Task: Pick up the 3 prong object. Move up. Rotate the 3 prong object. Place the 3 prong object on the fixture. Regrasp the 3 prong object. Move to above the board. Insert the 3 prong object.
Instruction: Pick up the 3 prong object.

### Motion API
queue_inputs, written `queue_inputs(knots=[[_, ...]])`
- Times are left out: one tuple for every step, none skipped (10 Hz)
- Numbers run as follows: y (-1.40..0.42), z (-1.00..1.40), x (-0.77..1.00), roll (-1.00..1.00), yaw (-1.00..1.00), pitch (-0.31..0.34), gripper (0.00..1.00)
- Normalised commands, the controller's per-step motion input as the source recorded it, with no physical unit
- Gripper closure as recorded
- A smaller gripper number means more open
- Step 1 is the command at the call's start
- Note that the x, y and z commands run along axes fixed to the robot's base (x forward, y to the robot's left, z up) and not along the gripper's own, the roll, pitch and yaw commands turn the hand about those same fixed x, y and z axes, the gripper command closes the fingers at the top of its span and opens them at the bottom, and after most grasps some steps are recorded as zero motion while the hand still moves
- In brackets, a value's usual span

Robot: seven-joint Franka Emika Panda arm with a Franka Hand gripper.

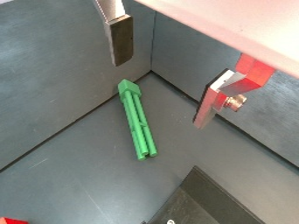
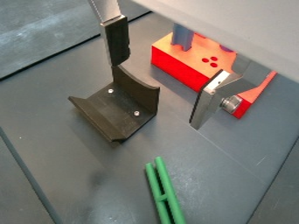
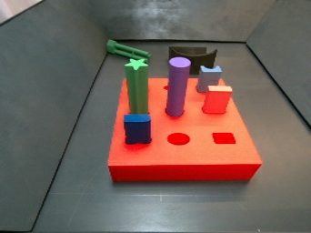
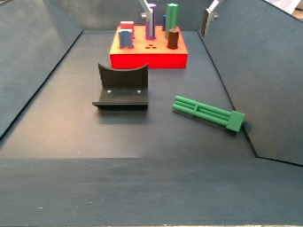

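Note:
The green 3 prong object (image 1: 138, 122) lies flat on the dark floor beside a side wall; it also shows in a wrist view (image 2: 166, 192) and in both side views (image 3: 124, 48) (image 4: 207, 113). My gripper (image 1: 167, 74) hangs well above the floor, open, with nothing between its fingers (image 1: 121, 39). The object lies below it, apart from both fingers. The black fixture (image 2: 117, 109) with its curved notch stands on the floor under the gripper (image 2: 163, 74), beside the object. In a side view the fixture (image 4: 122, 87) is left of the object.
The board (image 3: 183, 150) carries a green star-topped post (image 3: 136, 86), a purple cylinder (image 3: 179, 86), a blue block (image 3: 137, 129), a red block (image 3: 217, 98), and open round and square holes. Dark walls enclose the floor; the object lies close to one.

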Motion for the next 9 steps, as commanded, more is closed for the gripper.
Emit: queue_inputs(knots=[[0.21, -0.63, -0.23, 0.12, 0.4, -0.146, 0.0], [0.21, -0.87, -0.24, 0.11, 0.8, -0.15, 0.0], [0.13, -0.91, -0.18, 0.09, 0.92, -0.169, 0.0], [0.07, -0.86, -0.17, 0.01, 1.0, -0.143, 0.0], [0.04, -0.85, -0.17, 0.0, 1.0, -0.131, 0.0], [0.05, -0.81, -0.12, 0.15, 0.94, -0.1, 0.0], [0.19, -0.67, -0.15, 0.2, 0.71, -0.016, 0.0], [0.27, -0.7, -0.11, 0.16, 0.6, 0.0, 0.0], [0.31, -0.68, -0.09, 0.14, 0.51, 0.05, 0.0]])
